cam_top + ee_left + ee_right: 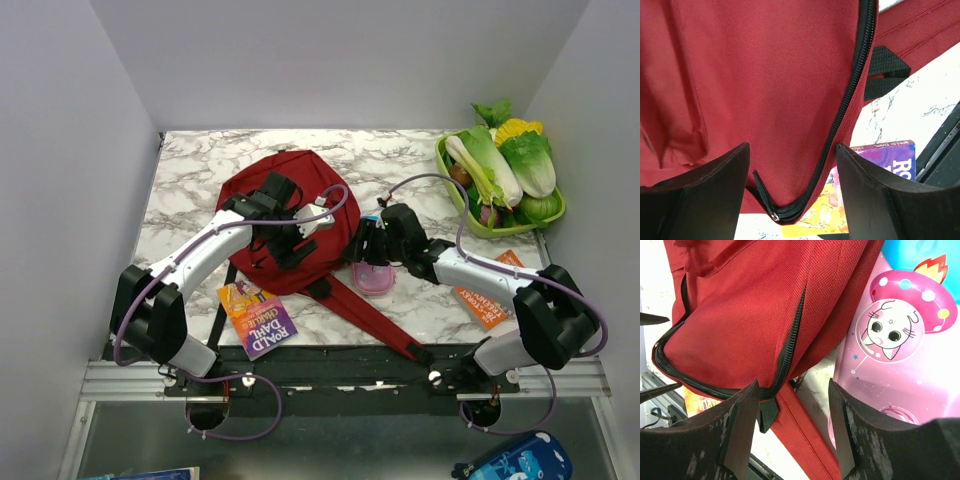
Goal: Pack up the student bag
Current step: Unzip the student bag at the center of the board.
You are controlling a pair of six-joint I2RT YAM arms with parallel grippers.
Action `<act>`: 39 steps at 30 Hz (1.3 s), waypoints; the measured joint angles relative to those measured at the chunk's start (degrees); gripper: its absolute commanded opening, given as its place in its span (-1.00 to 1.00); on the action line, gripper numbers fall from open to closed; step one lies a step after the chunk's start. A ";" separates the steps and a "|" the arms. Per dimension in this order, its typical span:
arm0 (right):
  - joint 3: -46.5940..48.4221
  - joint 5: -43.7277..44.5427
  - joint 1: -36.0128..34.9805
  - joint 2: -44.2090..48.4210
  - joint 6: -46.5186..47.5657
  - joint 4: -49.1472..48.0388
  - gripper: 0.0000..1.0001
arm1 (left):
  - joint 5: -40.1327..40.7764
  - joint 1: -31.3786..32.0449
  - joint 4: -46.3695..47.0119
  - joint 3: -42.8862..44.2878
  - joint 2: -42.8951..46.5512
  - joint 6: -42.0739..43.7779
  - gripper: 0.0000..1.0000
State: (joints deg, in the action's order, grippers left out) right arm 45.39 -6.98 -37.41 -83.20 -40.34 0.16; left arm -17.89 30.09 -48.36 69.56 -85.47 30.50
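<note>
The student bag (300,175), dark red, lies flat on the marble table left of centre, its strap (370,318) trailing toward the near edge. My left gripper (293,248) hovers over the bag's near side. In the left wrist view it (792,190) is open, with the bag's black zipper (850,95) ending between the jaws and nothing gripped. My right gripper (357,245) sits at the bag's right edge, open. In the right wrist view it (792,425) straddles the red strap (800,430), between the bag (740,315) and a pink cartoon pencil case (900,340).
A purple and orange Roald Dahl book (257,318) lies by the bag's near left corner. An orange book (490,295) is partly under the right arm. The pink pencil case (375,280) rests beside the strap. A green basket (500,232) of vegetables fills the far right corner.
</note>
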 measured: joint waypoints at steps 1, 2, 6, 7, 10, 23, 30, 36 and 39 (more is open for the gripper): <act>-0.24 -0.15 -0.02 0.00 0.00 -0.39 0.30 | -0.07 -0.02 0.31 -0.48 -0.35 -0.24 0.55; -0.59 -0.28 -0.04 0.00 -0.02 -0.74 0.30 | -0.28 0.02 0.52 -0.85 -0.39 -0.48 0.56; -1.79 -0.59 -0.15 0.00 -0.07 -1.68 0.29 | -1.95 0.66 2.49 -3.32 0.02 -1.22 0.63; -2.12 -0.59 -0.26 0.00 -0.07 -1.97 0.29 | -2.38 0.85 2.78 -3.96 0.11 -1.44 0.64; -3.06 -0.61 -0.61 0.00 -0.11 -2.71 0.28 | -3.41 2.14 4.24 -7.30 0.68 -1.90 0.64; -3.30 -0.72 -1.46 -0.85 -0.13 -4.46 0.25 | -3.04 4.07 7.63 -5.27 2.34 -4.24 0.66; -4.17 -0.74 -2.84 1.88 -0.11 -8.17 0.24 | -4.81 4.07 7.43 4.55 5.22 -6.69 0.65; -4.39 -0.74 -3.93 1.88 -0.11 -8.90 0.23 | -3.08 4.09 9.97 -6.23 4.96 -6.51 0.65; -4.81 -0.74 -4.22 1.88 -0.11 -9.16 0.22 | -1.75 4.13 10.16 -11.50 4.46 -6.29 0.65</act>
State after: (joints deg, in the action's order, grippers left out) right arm 40.58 -7.73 -41.63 -81.32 -40.45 -8.99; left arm -19.64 34.22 -38.20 58.06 -81.01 24.21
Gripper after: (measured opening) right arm 0.616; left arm 0.828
